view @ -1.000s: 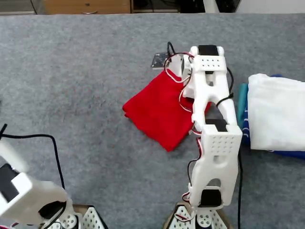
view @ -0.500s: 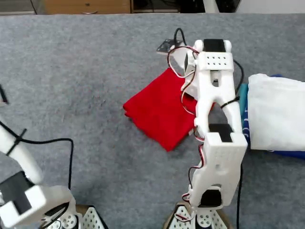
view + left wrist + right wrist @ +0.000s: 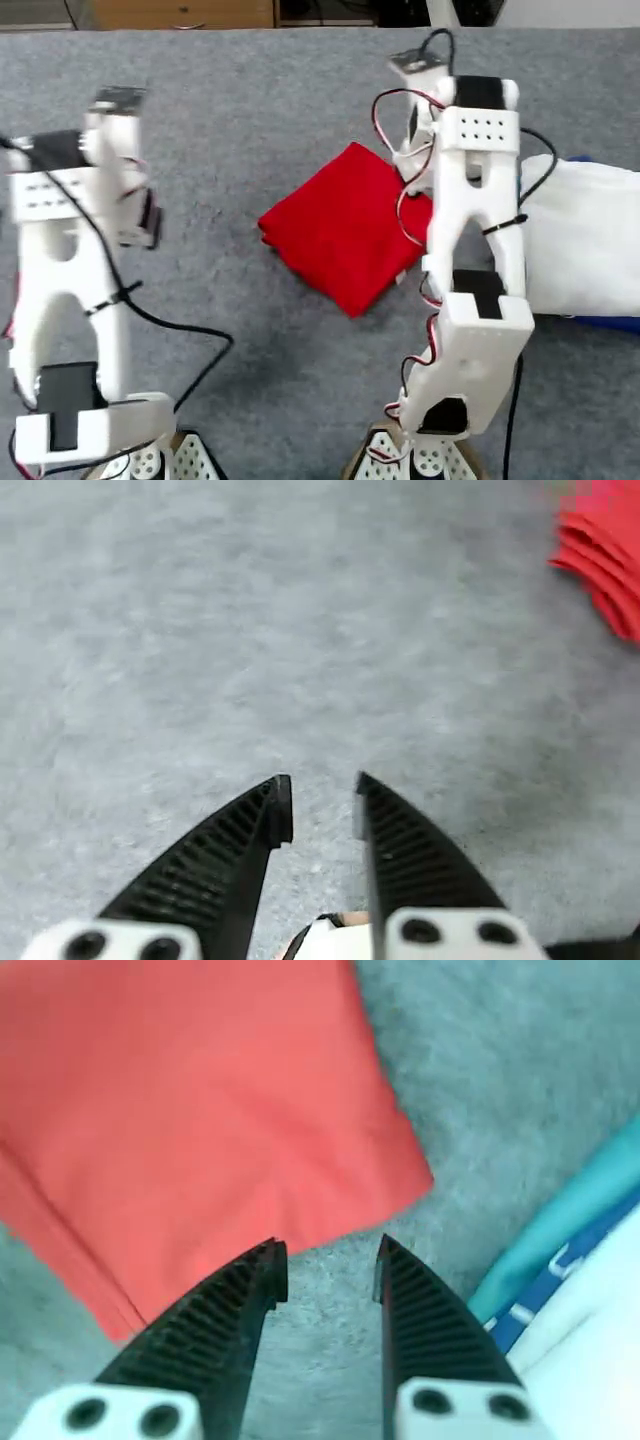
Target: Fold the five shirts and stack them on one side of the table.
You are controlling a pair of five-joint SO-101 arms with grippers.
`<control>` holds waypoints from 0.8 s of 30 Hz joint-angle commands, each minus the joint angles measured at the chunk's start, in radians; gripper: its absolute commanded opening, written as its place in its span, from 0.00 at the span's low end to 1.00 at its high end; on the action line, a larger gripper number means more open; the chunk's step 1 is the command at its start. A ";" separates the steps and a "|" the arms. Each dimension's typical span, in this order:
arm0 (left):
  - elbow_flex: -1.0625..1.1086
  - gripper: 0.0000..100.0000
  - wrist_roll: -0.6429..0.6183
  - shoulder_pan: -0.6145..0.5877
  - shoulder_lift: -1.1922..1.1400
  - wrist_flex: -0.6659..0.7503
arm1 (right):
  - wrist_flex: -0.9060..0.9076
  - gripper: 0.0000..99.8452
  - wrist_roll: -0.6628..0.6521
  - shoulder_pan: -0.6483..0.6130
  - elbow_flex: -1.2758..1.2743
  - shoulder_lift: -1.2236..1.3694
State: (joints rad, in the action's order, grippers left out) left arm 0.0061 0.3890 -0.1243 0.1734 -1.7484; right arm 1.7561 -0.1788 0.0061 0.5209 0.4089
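A folded red shirt (image 3: 340, 235) lies on the grey carpet mid-table, also seen as the red shirt (image 3: 200, 1110) and as its layered edge (image 3: 605, 570). At the right edge sits a stack with a white shirt (image 3: 580, 240) on top of blue and teal ones (image 3: 560, 1260). My right gripper (image 3: 330, 1260) is open and hovers over the red shirt's corner nearest the stack, holding nothing. The right arm (image 3: 475, 200) stretches between the red shirt and the stack. My left gripper (image 3: 322, 810) is open above bare carpet, left of the red shirt, on the left arm (image 3: 70, 200).
Grey carpet (image 3: 230, 120) covers the table. Wooden furniture (image 3: 180, 12) runs along the far edge. Black cable (image 3: 170, 330) trails from the left arm across the front left of the table.
The left arm has swung up from the front left corner and now stretches over the table's left side. The right arm has risen a little, still over the red shirt.
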 commanded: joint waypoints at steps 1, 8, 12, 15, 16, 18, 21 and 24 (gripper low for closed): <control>0.003 0.16 0.003 0.106 0.012 0.041 | 0.011 0.21 0.121 0.041 0.001 -0.039; -0.100 0.19 -0.195 0.232 -0.199 0.120 | 0.012 0.28 0.195 0.090 0.001 -0.015; -0.218 0.20 -0.313 0.315 -0.309 0.123 | 0.012 0.28 0.190 0.091 0.001 -0.001; -0.308 0.20 -0.381 0.362 -0.387 0.126 | 0.012 0.28 0.192 0.091 0.001 0.024; -0.336 0.20 -0.397 0.371 -0.418 0.126 | 0.012 0.28 0.193 0.091 0.001 0.031; -0.393 0.20 -0.420 0.382 -0.481 0.126 | 0.012 0.28 0.195 0.094 0.001 0.045; -0.480 0.20 -0.434 0.384 -0.575 0.120 | 0.012 0.28 0.193 0.107 0.001 0.048; -0.548 0.20 -0.446 0.385 -0.645 0.118 | 0.012 0.28 0.190 0.110 0.002 0.048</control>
State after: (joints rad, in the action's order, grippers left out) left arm -0.4450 -0.0422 0.2501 -0.4465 -1.6333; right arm 1.7561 0.0038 0.0997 0.5209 0.4641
